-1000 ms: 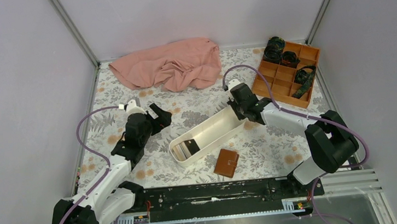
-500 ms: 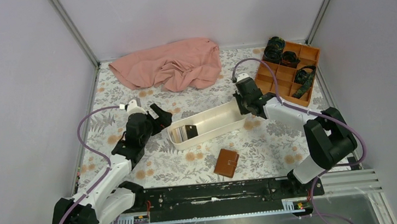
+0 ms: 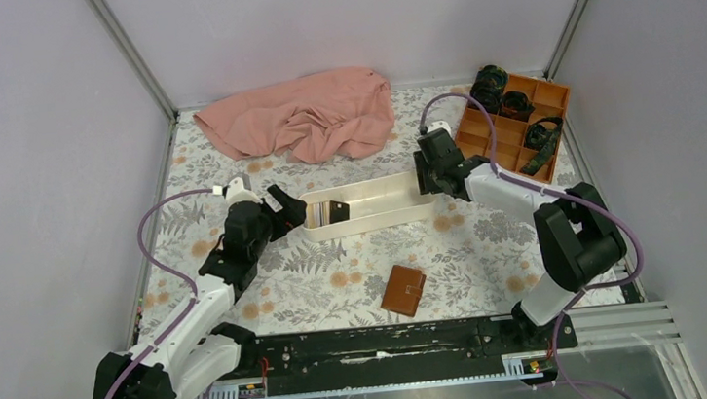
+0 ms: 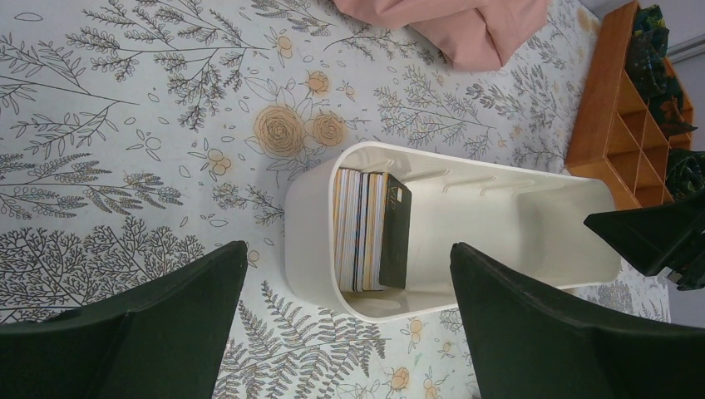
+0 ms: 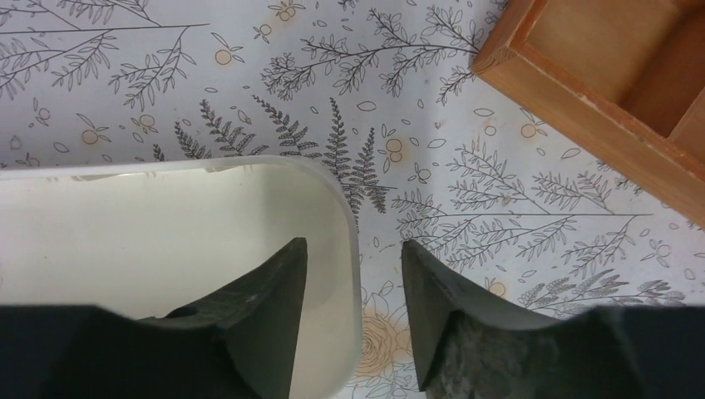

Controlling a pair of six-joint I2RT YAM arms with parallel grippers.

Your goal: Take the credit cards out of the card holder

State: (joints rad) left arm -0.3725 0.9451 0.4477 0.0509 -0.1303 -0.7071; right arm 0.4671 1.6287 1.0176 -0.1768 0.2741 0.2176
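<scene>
Left gripper [image 4: 346, 253] wide apart — credit cards [image 4: 366, 231] just ahead, apparently stacked inside white tray [image 4: 308, 220]

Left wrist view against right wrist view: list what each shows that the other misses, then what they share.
Only the left wrist view: the credit cards stacked on edge at one end of the white tray, an edge of the pink cloth, and the open left gripper. Only the right wrist view: the open right gripper close up, one finger inside the tray's end wall, one outside. Both: the tray, the orange box and the floral table cover.
</scene>
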